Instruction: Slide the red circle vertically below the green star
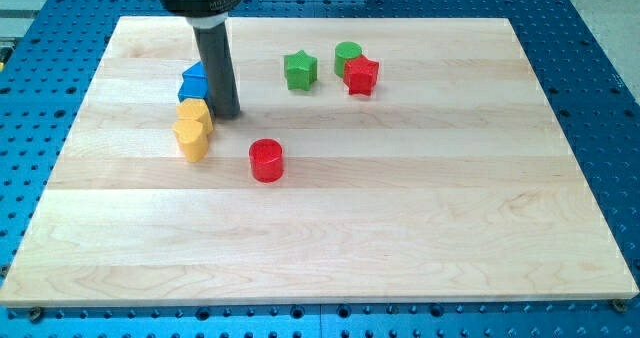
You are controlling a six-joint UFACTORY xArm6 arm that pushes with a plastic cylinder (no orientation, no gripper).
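Observation:
The red circle (267, 160) lies on the wooden board left of centre. The green star (300, 70) lies above it and a little to the right, near the view's top. My tip (226, 113) stands at the end of the dark rod, up and to the left of the red circle, apart from it. The tip is right beside a blue block (194, 81) and two yellow blocks (192, 128).
A green circle (348, 53) and a red star (361, 75) sit together just right of the green star. The wooden board (420, 218) lies on a blue perforated table. The arm's housing shows at the view's top left.

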